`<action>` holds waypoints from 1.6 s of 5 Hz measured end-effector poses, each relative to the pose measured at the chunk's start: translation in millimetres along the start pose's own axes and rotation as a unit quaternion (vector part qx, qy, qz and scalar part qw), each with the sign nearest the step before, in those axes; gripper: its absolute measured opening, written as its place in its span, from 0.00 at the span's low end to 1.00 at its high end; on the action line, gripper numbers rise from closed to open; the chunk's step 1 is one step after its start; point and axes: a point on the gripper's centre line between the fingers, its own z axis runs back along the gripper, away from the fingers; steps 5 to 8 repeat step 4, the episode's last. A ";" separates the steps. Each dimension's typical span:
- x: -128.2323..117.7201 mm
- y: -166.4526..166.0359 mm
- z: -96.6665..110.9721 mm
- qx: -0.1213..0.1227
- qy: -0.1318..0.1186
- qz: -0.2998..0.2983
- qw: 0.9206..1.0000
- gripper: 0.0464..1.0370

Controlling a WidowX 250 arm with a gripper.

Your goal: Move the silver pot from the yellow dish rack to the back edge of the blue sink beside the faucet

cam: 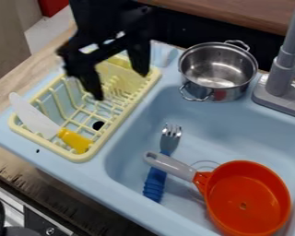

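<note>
The black gripper [120, 85] hangs over the far half of the yellow dish rack [83, 158], its two fingers well apart and nothing visible between them. A knife with a white blade [34, 116] and yellow handle leans in the near left end of the rack. In the blue sink lies a fork [155, 182] with a blue handle and metal tines. An orange pan [245, 196] sits at the sink's lower right, its grey handle crossing over the fork. On the sink's back edge stands a metal pot [217, 69] with two handles.
A grey faucet [282, 83] rises at the right, beside the pot. The light blue sink rim [107, 184] runs around the basin and under the rack. Part of a stove [14, 214] shows at the lower left, and a wooden surface [236, 14] lies behind the sink.
</note>
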 end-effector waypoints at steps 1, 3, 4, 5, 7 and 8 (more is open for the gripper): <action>11.8 16.7 -12.4 0.013 -0.008 -0.129 0.992 0.96; 38.7 39.9 -28.8 0.064 -0.004 -0.309 0.949 0.96; 54.2 39.1 -28.8 0.078 -0.014 -0.377 0.923 0.96; 54.2 39.1 -28.8 0.078 -0.014 -0.377 0.923 0.96; 54.2 39.1 -28.8 0.078 -0.014 -0.377 0.923 0.96; 54.2 39.1 -28.8 0.078 -0.014 -0.377 0.923 0.96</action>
